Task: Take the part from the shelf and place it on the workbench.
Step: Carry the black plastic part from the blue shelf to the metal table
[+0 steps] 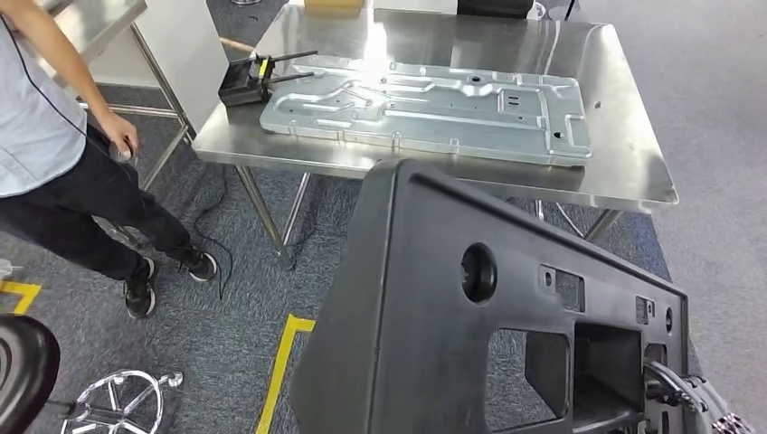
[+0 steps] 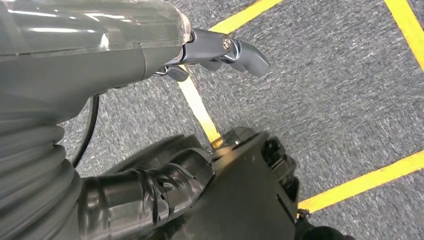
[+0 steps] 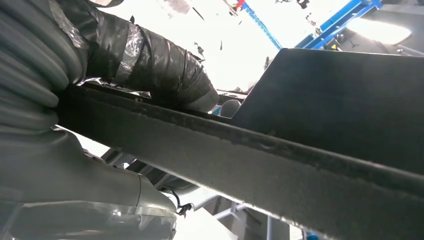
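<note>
A large black plastic part (image 1: 425, 334) with cut-outs and a round hole fills the lower middle of the head view, held up in front of me. My right hand (image 1: 695, 396) shows at its lower right corner. In the right wrist view the right hand (image 3: 150, 65) grips the part's rim (image 3: 260, 160), taped fingers on one side and thumb on the other. In the left wrist view my left hand (image 2: 150, 190) is open and holds nothing. The steel workbench (image 1: 624, 172) lies just ahead.
A big pressed metal plate (image 1: 434, 108) covers most of the workbench, with a black device with antennas (image 1: 244, 86) at its left end. A person (image 1: 54, 136) stands at the left. Yellow floor tape (image 1: 285, 362), a stool (image 1: 23, 371) and a chair base (image 1: 118, 398) lie near my left.
</note>
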